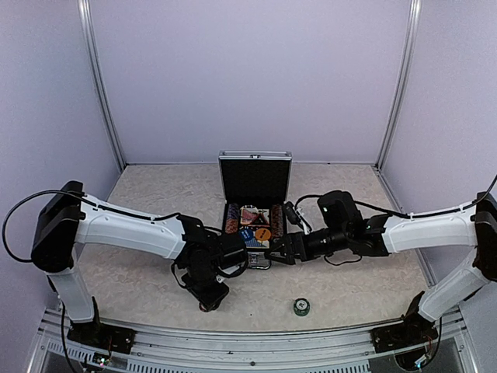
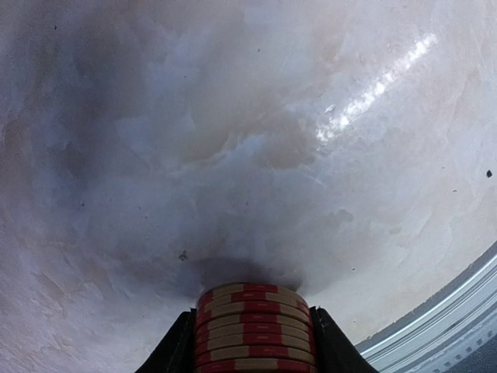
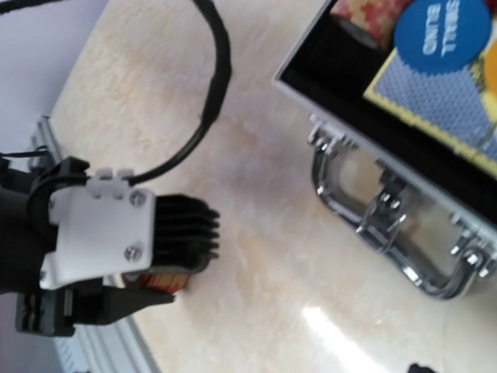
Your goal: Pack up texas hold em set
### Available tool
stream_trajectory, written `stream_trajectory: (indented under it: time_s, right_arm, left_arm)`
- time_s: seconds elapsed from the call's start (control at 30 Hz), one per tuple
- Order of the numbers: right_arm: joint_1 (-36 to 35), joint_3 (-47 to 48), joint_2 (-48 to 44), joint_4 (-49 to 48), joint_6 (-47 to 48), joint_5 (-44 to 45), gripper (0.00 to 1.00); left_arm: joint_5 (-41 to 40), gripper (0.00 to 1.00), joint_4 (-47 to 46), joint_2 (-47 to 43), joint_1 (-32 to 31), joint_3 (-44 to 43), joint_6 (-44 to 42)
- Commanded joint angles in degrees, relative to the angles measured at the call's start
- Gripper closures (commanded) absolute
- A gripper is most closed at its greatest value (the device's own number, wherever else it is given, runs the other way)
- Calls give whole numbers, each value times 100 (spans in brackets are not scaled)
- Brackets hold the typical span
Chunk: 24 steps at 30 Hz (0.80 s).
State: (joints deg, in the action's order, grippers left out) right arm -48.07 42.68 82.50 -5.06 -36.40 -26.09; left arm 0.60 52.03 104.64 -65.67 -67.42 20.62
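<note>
While left gripper (image 2: 254, 346) clamps 1 red chip stack (image 2: 252, 311) over the table (image 2: 233, 116): right gripper (image 1: 278, 250) beside open case (image 1: 255, 180), jaws open.

The case (image 1: 255, 180) lies open mid-table, lid up behind, handle (image 3: 388, 233) in front, a disc (image 3: 443, 35) on cards (image 3: 435, 101) inside; front-left, the left gripper (image 1: 206, 301) holds a chip stack (image 2: 254, 326); front-right lies a small round piece (image 1: 301, 306).
</note>
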Motion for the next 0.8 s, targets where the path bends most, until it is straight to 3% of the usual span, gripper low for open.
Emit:
stream_trajectory:
  time_s: [0.0, 0.47, 0.77]
  right_arm:
    - [71, -264, 8, -846, -496, -481, 14]
    - [55, -783, 781, -2563, -1535, -1264, 21]
    - [-97, -647, 1391, -3360, -1922, -1510, 21]
  left_arm:
    - [-39, 100, 140, 54, -35, -257, -133]
    - [-38, 100, 432, 103, -26, -599, -234]
    - [-26, 100, 630, 84, -1, -874, -191]
